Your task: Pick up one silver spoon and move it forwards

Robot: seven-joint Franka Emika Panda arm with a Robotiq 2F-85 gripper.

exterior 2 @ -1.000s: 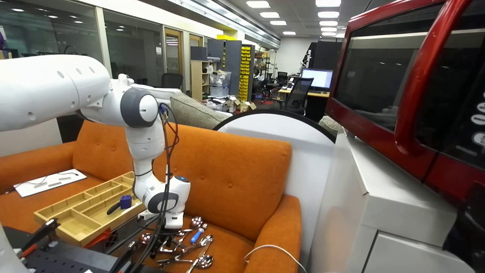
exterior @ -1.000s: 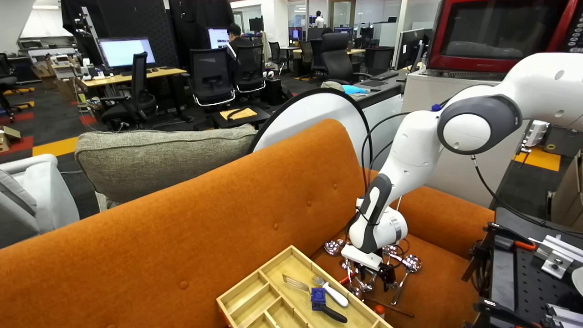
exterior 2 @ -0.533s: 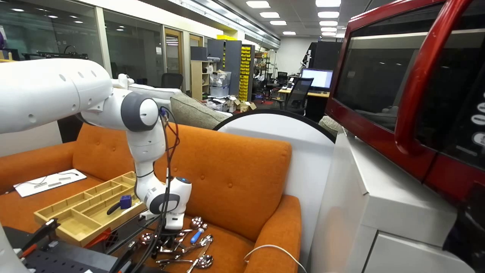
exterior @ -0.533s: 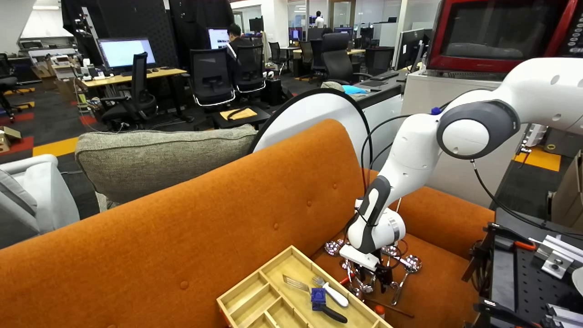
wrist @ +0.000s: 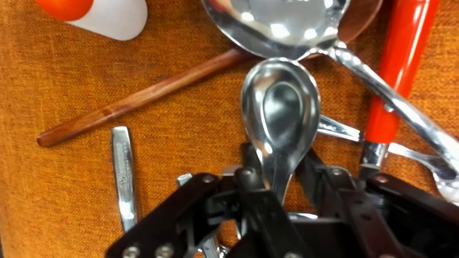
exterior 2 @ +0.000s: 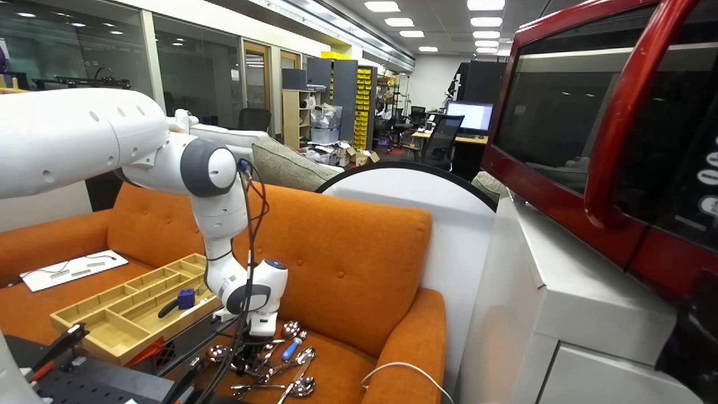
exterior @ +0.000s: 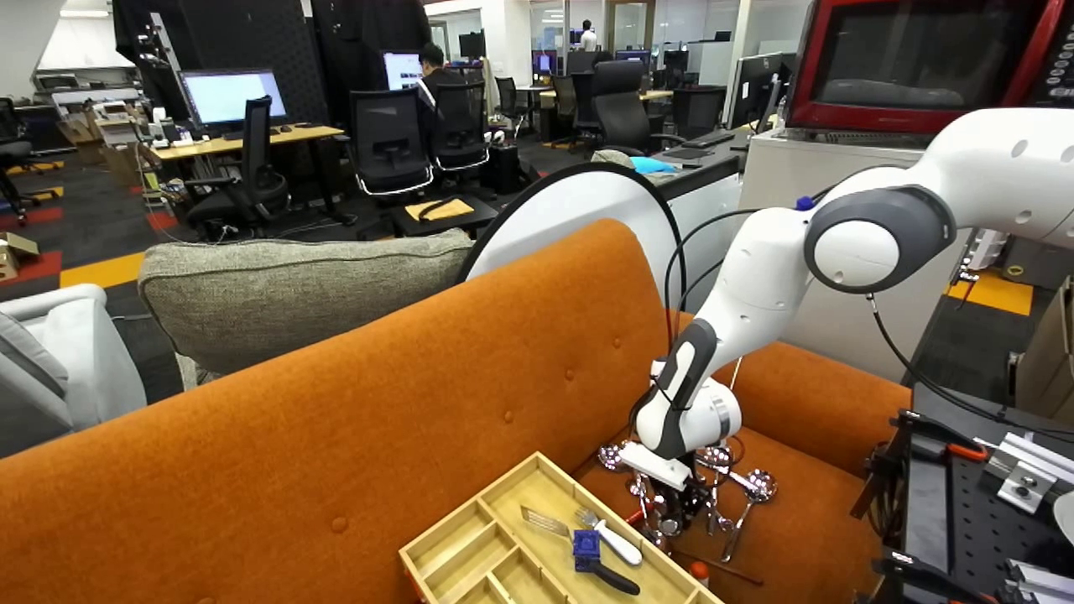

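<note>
A silver spoon [wrist: 281, 107] lies in the middle of the wrist view, bowl away from me, its handle running back between the fingers of my gripper [wrist: 279, 157]. Its bowl covers part of the fingertips. The left finger stands close to the spoon's neck; whether they touch is unclear. Cloth shows between the neck and the right finger, so the jaws are only partly closed around it. In both exterior views my gripper [exterior: 684, 507] [exterior 2: 249, 362] is down among shiny utensils on the orange sofa seat, and this spoon cannot be picked out there.
A large silver ladle [wrist: 279, 27], a red handle [wrist: 401, 68] and a wooden stick [wrist: 143, 96] crowd the spoon. A white bottle with an orange cap [wrist: 114, 18] lies nearby. Close beside the gripper stands a wooden tray [exterior: 537, 482] with several tools. The sofa back [exterior 2: 336, 241] rises behind.
The arm came down slightly, then shifted a little toward the tray side in an exterior view. My gripper's fingers have drawn closer together. The tray and the surrounding utensils look unmoved.
</note>
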